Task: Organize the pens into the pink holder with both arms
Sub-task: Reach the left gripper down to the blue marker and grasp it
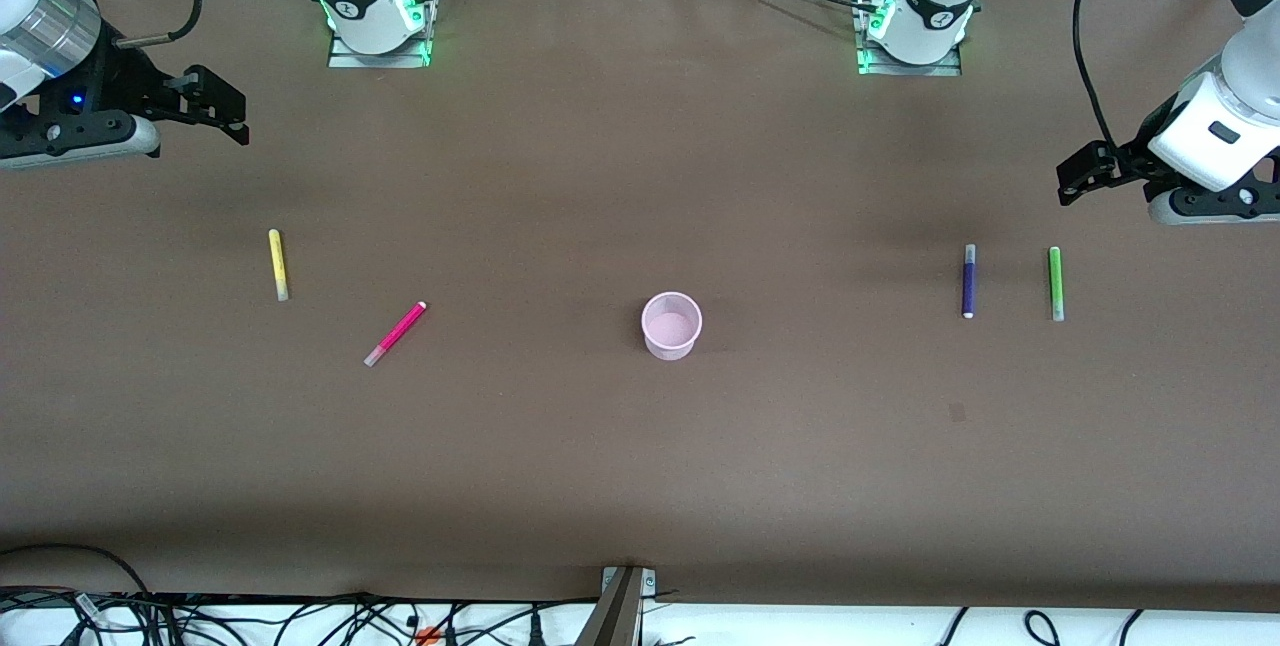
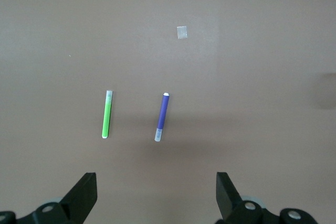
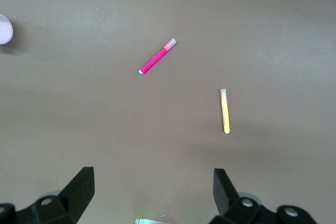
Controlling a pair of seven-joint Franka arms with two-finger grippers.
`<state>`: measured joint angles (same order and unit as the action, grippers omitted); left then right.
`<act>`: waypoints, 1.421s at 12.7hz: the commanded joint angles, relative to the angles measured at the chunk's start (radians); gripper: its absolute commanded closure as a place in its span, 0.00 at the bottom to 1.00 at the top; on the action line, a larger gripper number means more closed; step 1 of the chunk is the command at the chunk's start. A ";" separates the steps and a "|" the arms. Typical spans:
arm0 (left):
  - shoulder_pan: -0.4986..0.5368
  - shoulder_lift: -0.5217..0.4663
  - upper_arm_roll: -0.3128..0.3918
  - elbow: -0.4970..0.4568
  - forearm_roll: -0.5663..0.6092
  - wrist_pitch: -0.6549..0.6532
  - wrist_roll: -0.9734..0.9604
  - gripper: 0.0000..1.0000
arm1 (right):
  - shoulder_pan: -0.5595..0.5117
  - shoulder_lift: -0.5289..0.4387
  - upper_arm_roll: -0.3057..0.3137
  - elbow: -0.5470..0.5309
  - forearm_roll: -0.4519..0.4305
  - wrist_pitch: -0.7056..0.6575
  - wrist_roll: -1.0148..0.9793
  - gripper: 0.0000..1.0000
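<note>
A big brown table (image 1: 640,486) with four pens lying flat and a pink holder standing up.

The pink holder (image 1: 671,325) sits in the middle of the picture with nothing in it. The yellow pen (image 1: 278,265) and the pink pen (image 1: 394,334) lie at the middle left of the picture, well apart from the holder. The purple pen (image 1: 968,281) and the green pen (image 1: 1055,283) lie side by side at the middle right. The right hand (image 1: 215,111) hangs in the air at the upper left, over bare table, fingers apart. The left hand (image 1: 1085,172) hangs at the right edge, above the green pen, fingers apart too. Neither hand holds anything.
</note>
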<state>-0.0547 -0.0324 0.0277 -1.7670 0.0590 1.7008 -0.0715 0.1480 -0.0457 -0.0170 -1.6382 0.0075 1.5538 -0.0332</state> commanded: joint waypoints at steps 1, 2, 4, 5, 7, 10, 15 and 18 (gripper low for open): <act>-0.008 0.011 0.004 0.030 0.007 -0.036 -0.007 0.00 | 0.007 0.006 -0.003 0.018 -0.011 -0.005 0.003 0.00; -0.008 0.012 0.003 0.030 0.007 -0.039 -0.007 0.00 | 0.007 0.006 -0.003 0.018 -0.012 -0.005 0.003 0.00; -0.007 0.012 0.003 0.030 0.007 -0.039 -0.007 0.00 | 0.007 0.015 -0.004 0.018 -0.015 0.000 0.001 0.00; -0.008 0.014 0.003 0.027 0.005 -0.041 -0.007 0.00 | 0.001 0.020 -0.009 0.018 -0.012 -0.001 0.003 0.00; -0.008 0.060 0.003 0.018 0.002 -0.067 -0.005 0.00 | -0.007 0.021 -0.012 0.017 -0.011 0.000 0.001 0.00; -0.005 0.156 -0.011 0.011 0.001 -0.110 -0.004 0.00 | -0.007 0.018 -0.014 0.012 -0.012 -0.053 -0.007 0.00; 0.016 0.307 -0.011 -0.002 0.004 0.057 0.033 0.00 | 0.004 0.020 -0.011 0.017 -0.009 -0.070 -0.002 0.00; 0.042 0.335 -0.009 -0.116 0.011 0.274 0.113 0.00 | 0.002 0.020 -0.011 0.017 -0.009 -0.070 -0.002 0.00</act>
<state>-0.0403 0.3052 0.0225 -1.8056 0.0590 1.8599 -0.0147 0.1472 -0.0290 -0.0285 -1.6380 0.0073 1.5027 -0.0330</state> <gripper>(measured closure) 0.000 0.000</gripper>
